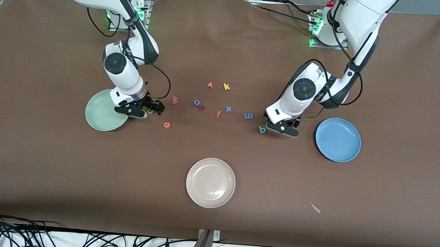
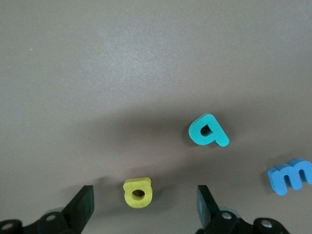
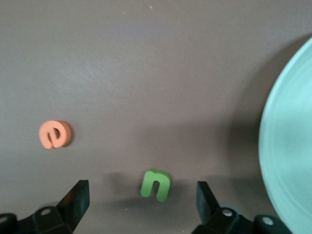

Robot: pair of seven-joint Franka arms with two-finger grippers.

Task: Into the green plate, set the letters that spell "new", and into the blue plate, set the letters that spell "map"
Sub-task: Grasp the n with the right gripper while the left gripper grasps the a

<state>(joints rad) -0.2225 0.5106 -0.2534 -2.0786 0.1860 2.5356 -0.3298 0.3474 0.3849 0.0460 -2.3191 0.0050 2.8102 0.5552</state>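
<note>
My right gripper (image 1: 149, 110) (image 3: 141, 202) is low over the table beside the green plate (image 1: 104, 110) (image 3: 290, 156), open, with the olive-green n (image 3: 156, 185) (image 1: 150, 111) lying between its fingers, untouched. The orange e (image 1: 166, 125) (image 3: 54, 134) lies nearer the front camera and the pinkish-red w (image 1: 174, 100) farther. My left gripper (image 1: 282, 128) (image 2: 145, 207) is open around the yellow a (image 2: 138, 192), which the hand hides in the front view. The teal p (image 1: 262, 130) (image 2: 207, 131) and the blue m (image 1: 248, 116) (image 2: 291, 175) lie close by. The blue plate (image 1: 337, 140) is empty.
Mid-table lie an orange v (image 1: 209, 85), yellow k (image 1: 226, 87), blue o (image 1: 197, 102), dark red letter (image 1: 202, 107), orange f (image 1: 218, 114) and blue x (image 1: 228, 109). A cream plate (image 1: 210, 182) sits near the front edge, with a small pale scrap (image 1: 315, 208) toward the left arm's end.
</note>
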